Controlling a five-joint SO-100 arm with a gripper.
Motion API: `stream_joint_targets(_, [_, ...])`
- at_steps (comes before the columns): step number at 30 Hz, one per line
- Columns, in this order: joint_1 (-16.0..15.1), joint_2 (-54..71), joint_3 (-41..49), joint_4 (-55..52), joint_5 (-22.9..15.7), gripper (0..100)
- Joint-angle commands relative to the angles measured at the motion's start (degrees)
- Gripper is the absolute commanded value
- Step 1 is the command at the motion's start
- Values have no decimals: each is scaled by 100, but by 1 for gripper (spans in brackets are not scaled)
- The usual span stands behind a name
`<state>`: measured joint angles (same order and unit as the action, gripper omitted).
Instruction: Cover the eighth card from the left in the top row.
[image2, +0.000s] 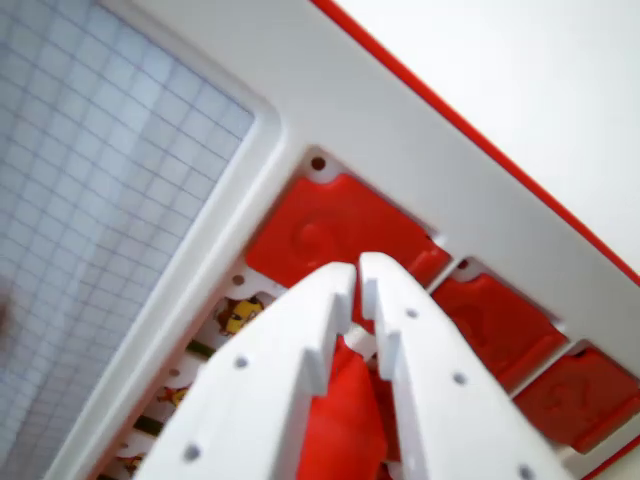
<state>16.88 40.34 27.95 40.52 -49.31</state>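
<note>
Wrist view only. Looking down at a slant on a white board (400, 110) with a thin red edge (470, 130) running from top centre down to the right side; beyond that edge, plain pale surface (540, 70) at upper right, bare. At left, a gridded mat (100, 170) of pale blue-grey squares, bounded by the board's raised white rim curving round at its corner. Open room over the mat and over the pale surface; tighter inside the board, where recessed pockets sit close together with narrow white ribs between.

Red flaps (330, 225) closed over three pockets in a diagonal row: one large just above the tool tips, one (495, 320) to the wrist view's right, another (575, 395) further right and lower, cut by the frame edge. Small dark hole (318, 163) at the upper corner of the first pocket.

White gripper (357, 272) filling lower centre, tips nearly together with only a narrow slit between, pointing at the lower edge of the first red flap. Something red between the fingers lower down; gripped or merely behind, cannot tell.

Card (238, 315) partly showing just left of the gripper, yellow and dark figure on white, mostly hidden by the left finger. More picture scraps (170, 395) further down along the rim. No readable writing or brand anywhere.
</note>
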Motion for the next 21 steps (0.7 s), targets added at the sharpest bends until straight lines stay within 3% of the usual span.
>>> stream_joint_targets(1, [-18,413,-729,-334,18,0])
stream_joint_targets(5, [0,448,-773,-343,-141,0])
stream_joint_targets(8, [-9,677,-624,-62,-563,0])
stream_joint_targets(13, [-35,1591,-255,1389,-1960,0])
stream_joint_targets(17, [-123,2602,-9,2250,-2707,0])
stream_joint_targets(21, [-457,3560,431,2628,-3375,0])
